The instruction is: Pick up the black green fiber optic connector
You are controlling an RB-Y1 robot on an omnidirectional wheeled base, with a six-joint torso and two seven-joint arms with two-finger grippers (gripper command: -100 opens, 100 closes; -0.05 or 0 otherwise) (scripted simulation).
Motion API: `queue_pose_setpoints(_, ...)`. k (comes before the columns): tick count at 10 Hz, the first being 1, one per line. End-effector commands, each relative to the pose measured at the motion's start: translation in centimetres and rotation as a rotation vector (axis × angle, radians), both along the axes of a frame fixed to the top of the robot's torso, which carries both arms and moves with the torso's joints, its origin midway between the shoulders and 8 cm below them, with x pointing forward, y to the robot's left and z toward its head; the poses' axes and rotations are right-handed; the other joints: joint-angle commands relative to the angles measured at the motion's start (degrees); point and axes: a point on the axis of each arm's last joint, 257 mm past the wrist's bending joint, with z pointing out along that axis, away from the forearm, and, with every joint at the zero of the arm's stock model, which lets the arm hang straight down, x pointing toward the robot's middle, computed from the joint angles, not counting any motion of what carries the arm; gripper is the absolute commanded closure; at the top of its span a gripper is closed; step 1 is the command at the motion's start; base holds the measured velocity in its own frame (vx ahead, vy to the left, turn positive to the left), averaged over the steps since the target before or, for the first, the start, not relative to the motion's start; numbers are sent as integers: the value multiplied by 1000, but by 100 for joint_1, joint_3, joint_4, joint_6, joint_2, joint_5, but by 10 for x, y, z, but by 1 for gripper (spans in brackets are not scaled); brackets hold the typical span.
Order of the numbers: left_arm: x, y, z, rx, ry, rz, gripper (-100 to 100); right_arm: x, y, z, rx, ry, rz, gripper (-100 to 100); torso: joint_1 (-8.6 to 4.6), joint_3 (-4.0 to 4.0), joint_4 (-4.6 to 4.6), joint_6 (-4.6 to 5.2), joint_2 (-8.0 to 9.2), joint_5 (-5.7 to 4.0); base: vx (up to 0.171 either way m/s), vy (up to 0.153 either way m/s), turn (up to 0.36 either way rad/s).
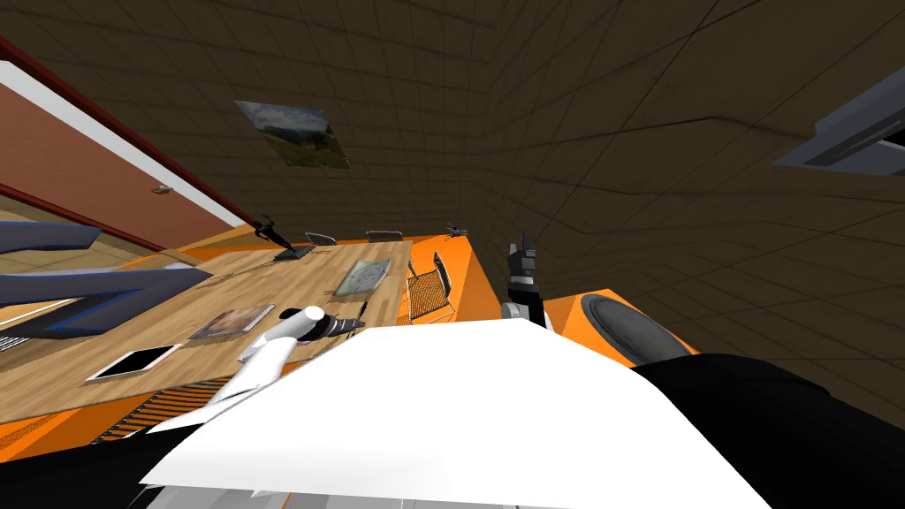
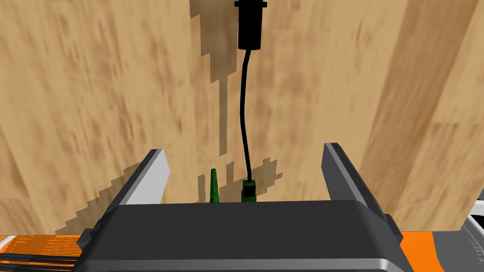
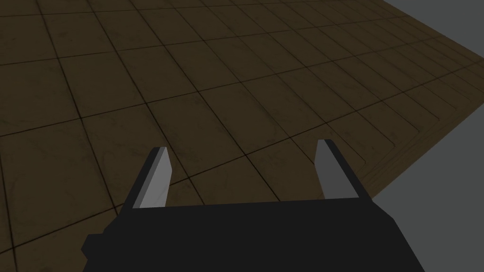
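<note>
The left gripper [image 2: 244,150] hangs over the wooden bench [image 2: 94,94] with its two fingers spread wide, holding nothing. The black green fiber optic connector [image 2: 249,189] lies flat on the wood right between them. Its green end sits close against the gripper's dark body, about midway from finger to finger, with a small green cone [image 2: 214,186] just beside it. From that green end a thin black cable [image 2: 244,118] runs straight away from the gripper to a thicker black plug [image 2: 250,23] at the far end. So the long axis points along the gripper's own line of sight, and the fingers straddle it crosswise. I judge that a drop and a squeeze across the green end would take it with no turn of the wrist. The right gripper [image 3: 242,145] is also open and empty, out in front of the dark tiled wall [image 3: 142,71], well apart from the bench, so the left arm is plainly the nearer.
</note>
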Motion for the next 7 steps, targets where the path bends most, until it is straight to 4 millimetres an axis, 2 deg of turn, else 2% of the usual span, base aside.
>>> queue_pose_setpoints(1, 0, 0, 0, 0, 0, 0, -100, 0, 0, 0, 0, 0, 0, 0, 0, 0, 0, 0, 0, 0, 19, 12, 4)
queue_pose_setpoints(2, 0, 0, -1, 2, -2, -1, 100, 0, 0, 0, 0, 0, 0, 0, -5, 2, 1, 1, 4, -2, 0, 0, 0)
queue_pose_setpoints(6, 0, 0, -1, 2, -2, -1, 100, 0, 0, 0, 0, 0, 0, 0, -11, 7, 3, 1, 13, -3, 0, 0, 0)
queue_pose_setpoints(7, 0, 0, -1, 2, -2, -1, 0, 0, 0, 0, 0, 0, 0, 0, -11, 7, 3, 1, 13, -3, 0, 0, 0)
